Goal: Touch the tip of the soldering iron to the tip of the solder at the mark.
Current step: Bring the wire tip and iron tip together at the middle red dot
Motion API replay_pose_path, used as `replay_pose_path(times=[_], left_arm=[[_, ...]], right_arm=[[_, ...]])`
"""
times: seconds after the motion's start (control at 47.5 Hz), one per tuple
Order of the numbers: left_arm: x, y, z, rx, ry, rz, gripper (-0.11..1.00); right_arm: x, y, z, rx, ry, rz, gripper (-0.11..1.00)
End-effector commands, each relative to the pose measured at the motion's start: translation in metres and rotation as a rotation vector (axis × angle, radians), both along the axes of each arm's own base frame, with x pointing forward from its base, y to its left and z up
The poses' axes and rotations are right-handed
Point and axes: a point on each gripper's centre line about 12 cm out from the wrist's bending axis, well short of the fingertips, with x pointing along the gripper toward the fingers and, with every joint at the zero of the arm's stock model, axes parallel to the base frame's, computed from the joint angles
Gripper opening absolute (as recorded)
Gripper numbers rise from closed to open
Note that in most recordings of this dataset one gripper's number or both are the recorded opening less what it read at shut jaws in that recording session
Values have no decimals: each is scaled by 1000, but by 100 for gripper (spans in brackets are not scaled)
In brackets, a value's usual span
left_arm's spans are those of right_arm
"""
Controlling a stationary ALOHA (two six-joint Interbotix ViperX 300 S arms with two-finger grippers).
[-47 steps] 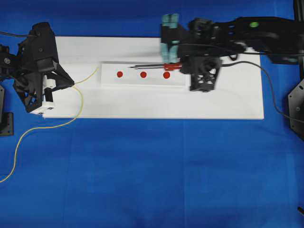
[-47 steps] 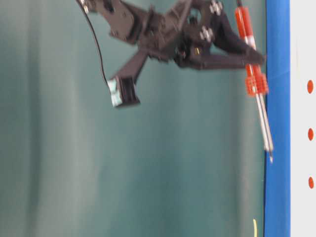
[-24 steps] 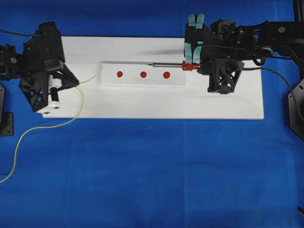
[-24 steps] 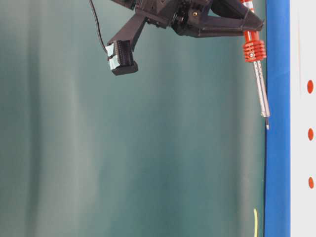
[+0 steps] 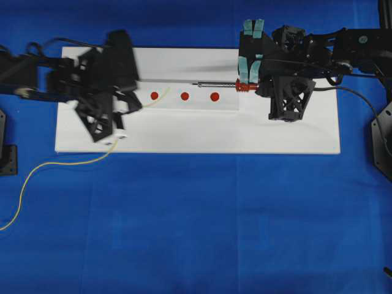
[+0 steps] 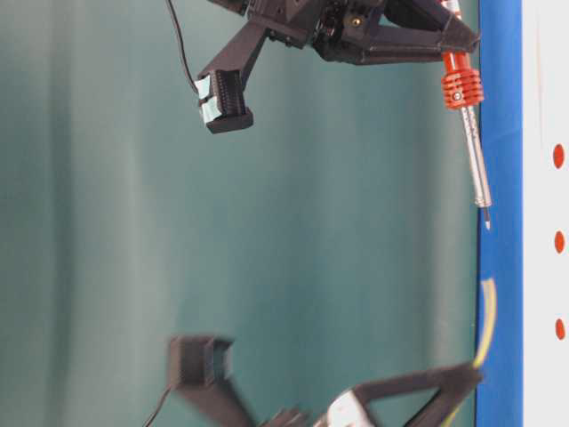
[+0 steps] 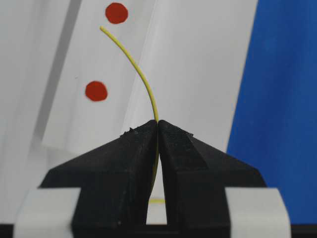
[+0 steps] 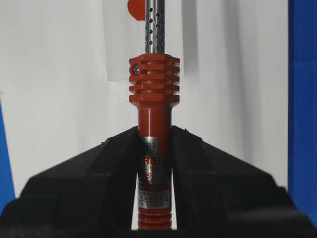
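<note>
Solder [image 7: 141,74] pinched in left gripper [image 7: 157,124], tip nearing marks; soldering iron [image 8: 153,129] clamped in right gripper [image 8: 154,136]. Next: converge tips at mark.

left arm: blurred in the overhead view, reached in from the left edge | left end effector [image 7: 158,126]: jaws pressed together, a thin wire pinched between them | right arm: stretched in from the right edge, seen sharp | right end effector [image 8: 154,136]: jaws clamped round a red handle, pointed leftward in the overhead view

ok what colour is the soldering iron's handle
Red-orange; the soldering iron shows best in the right wrist view.
</note>
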Motion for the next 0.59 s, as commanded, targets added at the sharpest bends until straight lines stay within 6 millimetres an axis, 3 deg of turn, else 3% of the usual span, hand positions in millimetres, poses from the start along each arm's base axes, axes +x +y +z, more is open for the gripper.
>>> replay_pose_path(times=[0.0,0.253,0.569], left_arm=[[17,0,0,3,-14,-5,2],[36,-2,-18,4,13,-22,2],[34,-2,-27,-4,41,-16,2]], right_arm=[[1,-1,9,-11,-34,-1,6],[0,-1,7,-10,-26,0,6],[0,-1,6,-11,-29,-1,6]])
